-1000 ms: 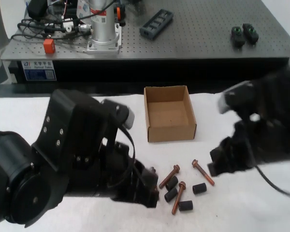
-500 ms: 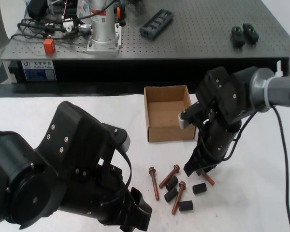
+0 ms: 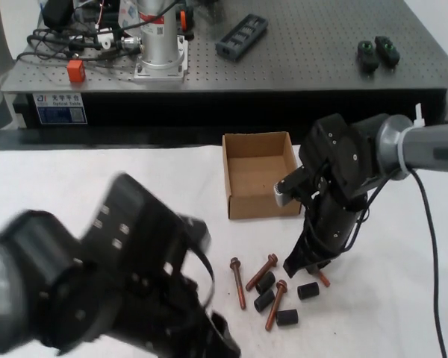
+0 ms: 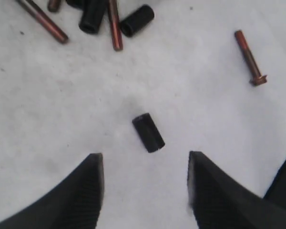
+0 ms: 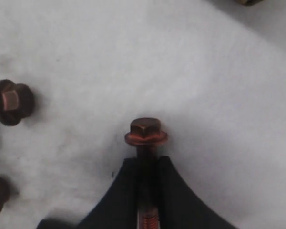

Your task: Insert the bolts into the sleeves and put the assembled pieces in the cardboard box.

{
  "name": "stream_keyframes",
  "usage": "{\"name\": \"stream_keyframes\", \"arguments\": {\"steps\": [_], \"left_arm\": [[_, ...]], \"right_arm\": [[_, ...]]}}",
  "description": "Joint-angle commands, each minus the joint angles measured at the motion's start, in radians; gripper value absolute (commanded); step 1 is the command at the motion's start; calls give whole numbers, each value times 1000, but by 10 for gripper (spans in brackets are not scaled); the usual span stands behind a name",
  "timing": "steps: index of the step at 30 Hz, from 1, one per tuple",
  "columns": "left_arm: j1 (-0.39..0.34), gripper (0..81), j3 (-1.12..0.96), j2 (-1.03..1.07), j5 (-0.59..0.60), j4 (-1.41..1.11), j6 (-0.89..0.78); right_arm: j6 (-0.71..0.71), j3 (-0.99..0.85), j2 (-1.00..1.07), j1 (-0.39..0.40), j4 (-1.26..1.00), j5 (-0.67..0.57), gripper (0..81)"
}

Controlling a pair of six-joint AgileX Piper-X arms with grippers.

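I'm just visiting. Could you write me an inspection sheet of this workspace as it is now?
Surface: white cloth.
Job's things: box open, nothing seen inside; loose bolts and sleeves in front of it.
Clutter: orange block and black tray on the rear table.
Grippers: left gripper open above a lone sleeve; right gripper shut on a bolt.
Cables: black cable across the cloth at right; tangle at rear left.
Surroundings: rear table is perforated metal, with a metal post.
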Motion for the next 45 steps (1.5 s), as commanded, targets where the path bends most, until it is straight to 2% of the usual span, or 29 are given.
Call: {"name": "stream_keyframes", "arguments": {"steps": [1, 8, 13, 19, 22, 27, 31, 34, 37, 40, 42, 45], "left_arm": [[-47, 390, -27, 94, -2, 3, -42], [-94, 390, -139, 278, -12, 40, -66], [-124, 390, -248, 380, -41, 163, -49], [-147, 389, -294, 461, -63, 205, -50], [-150, 312, -293, 477, -72, 208, -57], [-150, 6, -297, 480, -69, 184, -57], [-150, 3, -302, 463, -63, 161, -44], [-150, 7, -290, 385, -92, 148, 6], [-150, 7, -203, 243, -95, -16, 42], [-150, 7, -70, 67, -67, -272, 42], [-150, 7, 20, -16, -10, -433, 42], [-150, 7, 104, -99, 60, -604, 40]], "right_arm": [[-7, -1, -66, -42, -18, -37, 24], [133, 215, -376, -152, -112, -204, 24], [187, 385, -605, -174, -163, -207, 24], [236, 479, -774, -174, -165, -207, 24], [236, 484, -828, -174, -150, -207, 24], [245, 484, -884, -174, -143, -207, 24], [282, 484, -928, -174, -137, -251, 24], [319, 495, -972, -171, -163, -358, 24], [435, 560, -1044, -171, -293, -490, 24], [642, 661, -1118, -165, -523, -630, 24], [811, 734, -1145, -139, -721, -676, 24], [947, 800, -1145, -85, -945, -682, 24]]}}
